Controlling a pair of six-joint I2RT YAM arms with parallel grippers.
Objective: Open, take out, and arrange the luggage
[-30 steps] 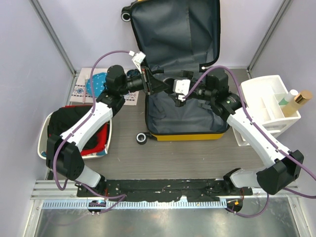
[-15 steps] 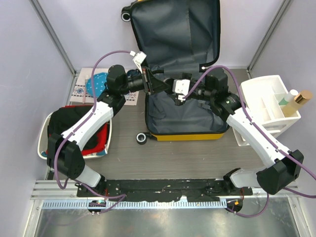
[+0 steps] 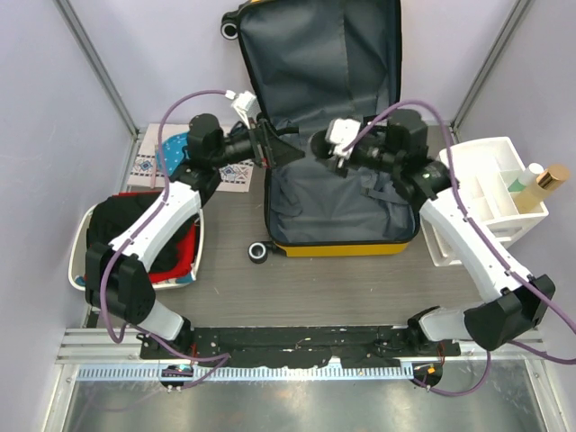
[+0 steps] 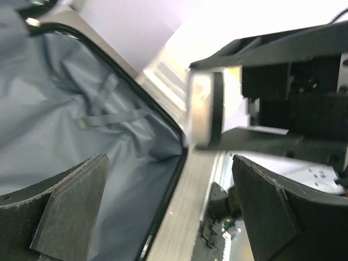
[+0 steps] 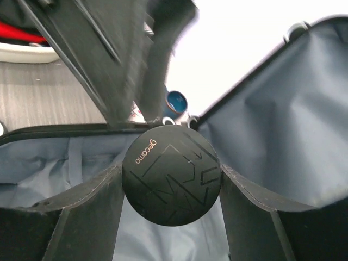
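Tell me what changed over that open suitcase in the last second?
The left gripper opened its jaws and let go of the black disc, easing slightly back towards its own side. The right gripper shifted a little towards the raised lid, and its jaws now clamp the disc. The luggage stayed open in place, and the white organiser did not move.

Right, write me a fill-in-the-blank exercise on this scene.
1. The luggage lies ___, its lid raised.
2. The right hand grips a round ___ disc.
3. The word printed on the disc is ___.
4. The left hand, fingers spread, holds ___.
Missing words: open; black; gecomo; nothing.
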